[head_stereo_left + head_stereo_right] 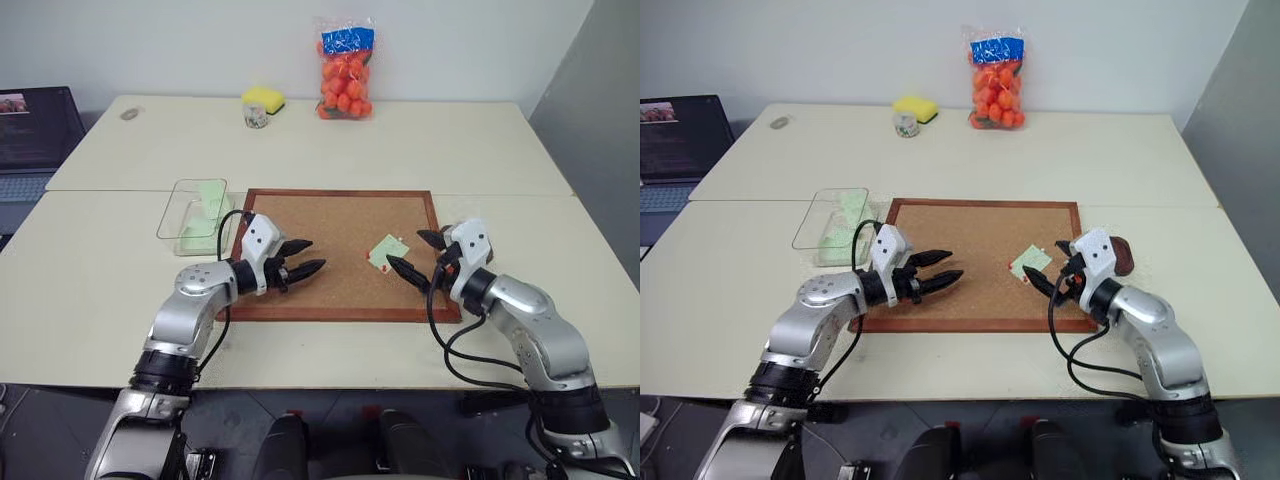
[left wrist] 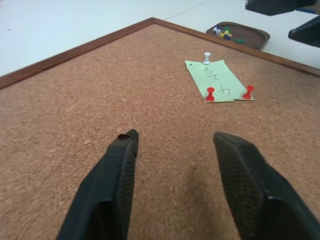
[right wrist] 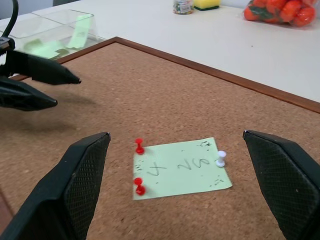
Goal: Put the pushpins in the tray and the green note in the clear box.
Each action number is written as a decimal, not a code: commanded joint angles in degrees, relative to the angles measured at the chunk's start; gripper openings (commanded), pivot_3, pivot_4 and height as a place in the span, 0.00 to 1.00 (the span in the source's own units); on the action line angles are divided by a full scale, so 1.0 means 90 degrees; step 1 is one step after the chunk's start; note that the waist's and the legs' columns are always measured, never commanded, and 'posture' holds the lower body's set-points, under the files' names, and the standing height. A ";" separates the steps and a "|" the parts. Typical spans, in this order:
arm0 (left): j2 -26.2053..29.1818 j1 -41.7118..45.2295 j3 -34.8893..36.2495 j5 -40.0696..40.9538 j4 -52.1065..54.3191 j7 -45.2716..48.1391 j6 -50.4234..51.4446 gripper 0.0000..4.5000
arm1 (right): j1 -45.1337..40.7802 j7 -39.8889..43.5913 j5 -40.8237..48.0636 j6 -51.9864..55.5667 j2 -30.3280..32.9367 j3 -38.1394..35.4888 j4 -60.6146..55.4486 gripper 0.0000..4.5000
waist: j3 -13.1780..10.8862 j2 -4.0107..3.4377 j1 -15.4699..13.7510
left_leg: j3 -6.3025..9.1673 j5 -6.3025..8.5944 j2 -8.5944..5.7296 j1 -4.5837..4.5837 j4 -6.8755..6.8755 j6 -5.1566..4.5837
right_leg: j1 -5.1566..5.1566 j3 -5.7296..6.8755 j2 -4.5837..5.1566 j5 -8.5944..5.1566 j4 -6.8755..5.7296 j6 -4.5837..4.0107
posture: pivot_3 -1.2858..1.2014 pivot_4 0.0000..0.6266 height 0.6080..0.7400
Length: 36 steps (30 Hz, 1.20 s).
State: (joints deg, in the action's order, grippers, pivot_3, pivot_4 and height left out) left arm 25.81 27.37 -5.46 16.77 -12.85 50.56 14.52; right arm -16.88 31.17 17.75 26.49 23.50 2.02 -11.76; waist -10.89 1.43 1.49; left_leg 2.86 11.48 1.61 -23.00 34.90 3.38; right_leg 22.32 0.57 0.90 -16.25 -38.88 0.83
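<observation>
With both the left gripper (image 1: 303, 256) and right gripper (image 3: 186, 187) spread, we risk tearing the green note (image 3: 180, 168) if we pull it before its three pushpins (image 3: 139, 145) near the cork board's (image 1: 330, 300) right edge.

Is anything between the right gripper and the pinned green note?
No. The right gripper opens straight onto the green note over bare cork board; three pushpins still pin it.

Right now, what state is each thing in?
green note: flat on the cork board, pinned by three pushpins, two red and one white.
tray: beside the board, several pushpins in it.
clear box: open, green notes inside.
left gripper: jaws apart, holding nothing, over the board.
right gripper: jaws wide open, facing the note.
</observation>
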 commanded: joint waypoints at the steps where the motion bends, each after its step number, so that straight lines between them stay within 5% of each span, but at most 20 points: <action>1: -0.0281 0.0285 -0.0097 -0.0140 -0.0366 0.0126 -0.0446 0.36 | -0.0175 -0.0178 -0.0291 -0.0323 -0.0117 0.0053 0.0203 1.00 | 0.0000 0.0000 0.0000 | 0.0000 0.0000 0.0000 -0.0001 0.0000 0.0000 | 0.0001 0.0000 0.0000 0.0000 -0.0001 0.0000 | 0.52 0.24 1.00; 10: -0.0620 0.0529 -0.0209 -0.0306 -0.0764 0.0291 -0.0671 0.01 | -0.0571 -0.0711 -0.0617 -0.0421 -0.0575 -0.0015 0.0958 1.00 | 0.0000 0.0000 0.0023 | 0.0000 0.0000 0.0004 0.0005 0.0003 0.0000 | 0.0000 -0.0003 -0.0006 0.0001 -0.0010 0.0000 | 0.52 0.24 1.00; 36: -0.0650 0.0338 -0.0826 -0.1150 -0.1730 0.0509 -0.0415 0.00 | -0.1535 -0.0937 -0.1033 -0.1233 -0.1148 0.0014 0.3203 1.00 | 0.0039 -0.0042 0.0020 | -0.0003 -0.0001 0.0000 0.0023 0.0004 -0.0001 | -0.0017 -0.0005 -0.0003 0.0001 -0.0011 0.0000 | 0.52 0.24 1.00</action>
State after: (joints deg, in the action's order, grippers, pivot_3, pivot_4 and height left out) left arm 19.90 32.01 -10.92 8.83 -24.80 55.07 9.26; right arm -29.26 22.44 8.96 17.65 13.51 2.21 16.64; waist -10.55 1.06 1.67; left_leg 2.83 11.48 1.62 -22.80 34.93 3.37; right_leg 22.16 0.52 0.87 -16.24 -38.98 0.83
